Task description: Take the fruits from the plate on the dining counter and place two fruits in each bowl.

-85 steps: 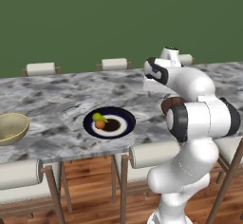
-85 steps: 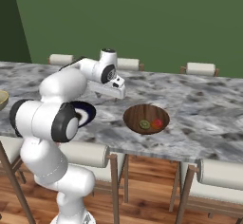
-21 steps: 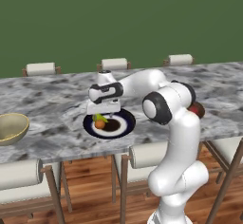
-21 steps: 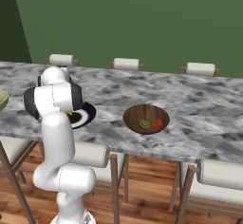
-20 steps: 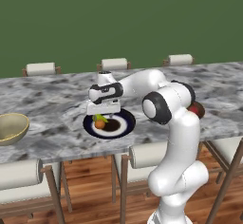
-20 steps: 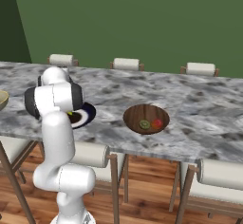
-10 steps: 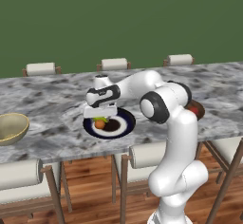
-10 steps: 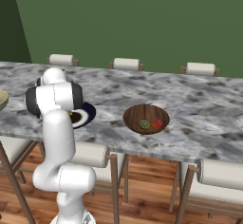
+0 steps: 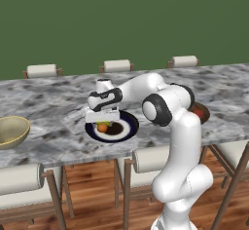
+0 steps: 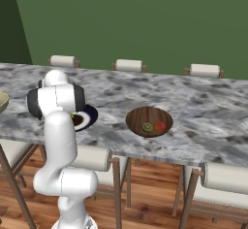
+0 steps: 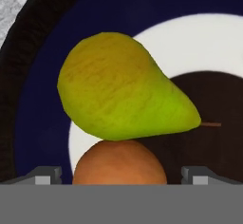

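On the plate (image 11: 33, 80), dark-rimmed with a white ring, lie two fruits: a yellow-green elongated one (image 11: 118, 104) and a round orange one (image 11: 121, 163) touching it. My gripper (image 11: 121, 175) is open and low over the plate (image 9: 124, 129), one fingertip on each side of the orange fruit (image 9: 102, 127). The dark brown bowl (image 10: 140, 115) holds a small green fruit (image 10: 147, 126) and a reddish-orange one (image 10: 160, 125). The pale tan bowl (image 9: 12, 131) stands at the counter's left end. My arm hides part of the plate (image 10: 89, 116) in the right base view.
The marbled dining counter (image 9: 53, 100) runs across both base views. Stools with white cylindrical backrests (image 9: 41, 70) line its far side, and more stools (image 10: 92, 157) stand on the near side beside my base. A green wall lies behind.
Since about four seconds ago the arm has swung from the brown bowl to the plate. Over the last second the open hand has lowered slightly onto the fruits.
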